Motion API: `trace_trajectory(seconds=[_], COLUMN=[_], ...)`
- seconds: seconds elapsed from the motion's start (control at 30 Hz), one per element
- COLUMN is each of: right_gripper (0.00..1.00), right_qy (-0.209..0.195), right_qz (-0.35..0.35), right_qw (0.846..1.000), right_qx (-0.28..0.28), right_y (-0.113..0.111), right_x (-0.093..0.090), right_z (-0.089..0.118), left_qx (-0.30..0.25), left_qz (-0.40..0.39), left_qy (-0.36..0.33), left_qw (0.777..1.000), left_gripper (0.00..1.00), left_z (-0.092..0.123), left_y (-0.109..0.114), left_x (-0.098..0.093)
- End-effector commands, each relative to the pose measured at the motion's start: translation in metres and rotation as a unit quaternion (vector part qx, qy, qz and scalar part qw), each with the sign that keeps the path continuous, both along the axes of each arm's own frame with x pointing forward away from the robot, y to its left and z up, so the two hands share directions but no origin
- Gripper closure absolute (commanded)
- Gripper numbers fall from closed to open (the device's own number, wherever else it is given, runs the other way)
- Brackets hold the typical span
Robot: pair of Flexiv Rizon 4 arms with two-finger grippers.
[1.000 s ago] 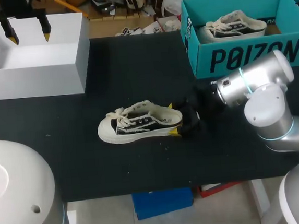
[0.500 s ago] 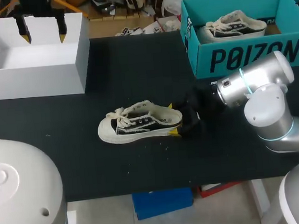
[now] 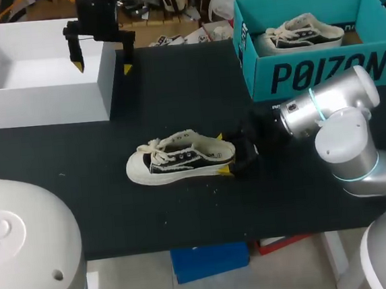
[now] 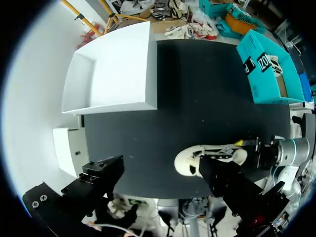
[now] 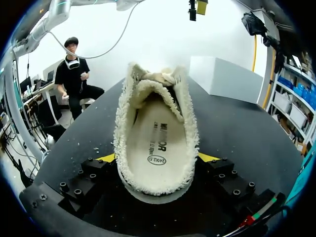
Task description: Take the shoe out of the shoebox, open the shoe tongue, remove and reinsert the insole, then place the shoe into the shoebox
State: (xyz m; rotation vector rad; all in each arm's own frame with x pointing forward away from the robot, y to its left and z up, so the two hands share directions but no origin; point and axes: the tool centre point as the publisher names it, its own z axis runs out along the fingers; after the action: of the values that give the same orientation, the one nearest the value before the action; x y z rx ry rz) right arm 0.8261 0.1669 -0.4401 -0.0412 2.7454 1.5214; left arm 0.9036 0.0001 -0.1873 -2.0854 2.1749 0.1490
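Head view showed the right claw (image 3: 224, 154) clamped on the shoe (image 3: 177, 161) heel; the left claw (image 3: 103, 66) hung wide open. Best practice was lifting the tongue (image 5: 158, 79) from above against that anchor.

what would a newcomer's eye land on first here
The cream-and-black shoe lying mid-table, its heel clamped by the right gripper. Then the teal shoebox at the far right holding a second shoe, and the left gripper hanging open by the right wall of the white box.
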Motion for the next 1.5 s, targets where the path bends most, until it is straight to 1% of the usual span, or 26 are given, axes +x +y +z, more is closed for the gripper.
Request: trace_trajectory(seconds=[0.03, 0.3, 0.37, 0.4, 0.57, 0.63, 0.7, 0.83, 0.9, 1.03, 1.1, 1.5], right_gripper=[1.00, 1.00, 1.00, 1.00, 1.00, 1.00, 1.00, 1.00, 1.00, 1.00, 1.00, 1.00], right_qy=[0.000, 0.000, 0.000, 0.000, 0.000, 0.000, 0.000, 0.000, 0.000, 0.000, 0.000, 0.000], right_qz=[-0.001, -0.001, -0.001, -0.001, -0.001, -0.001, -0.001, -0.001, -0.001, -0.001, -0.001, -0.001], right_qw=[1.000, 1.000, 1.000, 1.000, 1.000, 1.000, 1.000, 1.000, 1.000, 1.000, 1.000, 1.000], right_qx=[-0.001, -0.001, -0.001, -0.001, -0.001, -0.001, -0.001, -0.001, -0.001, -0.001, -0.001, -0.001], right_y=[0.003, 0.003, 0.003, 0.003, 0.003, 0.003, 0.003, 0.003, 0.003, 0.003, 0.003, 0.003], right_x=[0.001, 0.001, 0.001, 0.001, 0.001, 0.001, 0.001, 0.001, 0.001, 0.001, 0.001, 0.001], right_z=[-0.003, -0.003, -0.003, -0.003, -0.003, -0.003, -0.003, -0.003, -0.003, -0.003, -0.003, -0.003], left_qx=[-0.002, -0.002, -0.008, 0.002, -0.001, 0.017, 0.011, 0.010, 0.024, 0.026, 0.023, 0.064], left_qz=[-0.001, -0.001, 0.000, 0.005, 0.005, 0.009, 0.005, -0.004, -0.006, -0.012, -0.024, -0.051], left_qy=[-0.005, -0.005, -0.013, -0.016, -0.004, 0.002, 0.010, 0.024, 0.022, 0.028, 0.038, 0.061], left_qw=[1.000, 1.000, 1.000, 1.000, 1.000, 1.000, 1.000, 1.000, 0.999, 0.999, 0.999, 0.995], left_gripper=[0.00, 0.00, 0.00, 0.00, 0.00, 0.00, 0.00, 0.00, 0.00, 0.00, 0.00, 0.00], left_z=[0.000, 0.000, 0.001, -0.001, -0.016, -0.022, -0.027, -0.034, -0.035, -0.041, -0.047, -0.093], left_y=[0.001, 0.001, 0.001, -0.004, -0.039, -0.055, -0.067, -0.086, -0.096, -0.111, -0.118, -0.167], left_x=[-0.002, -0.002, -0.006, -0.008, -0.029, -0.039, -0.045, -0.052, -0.056, -0.064, -0.068, -0.077])
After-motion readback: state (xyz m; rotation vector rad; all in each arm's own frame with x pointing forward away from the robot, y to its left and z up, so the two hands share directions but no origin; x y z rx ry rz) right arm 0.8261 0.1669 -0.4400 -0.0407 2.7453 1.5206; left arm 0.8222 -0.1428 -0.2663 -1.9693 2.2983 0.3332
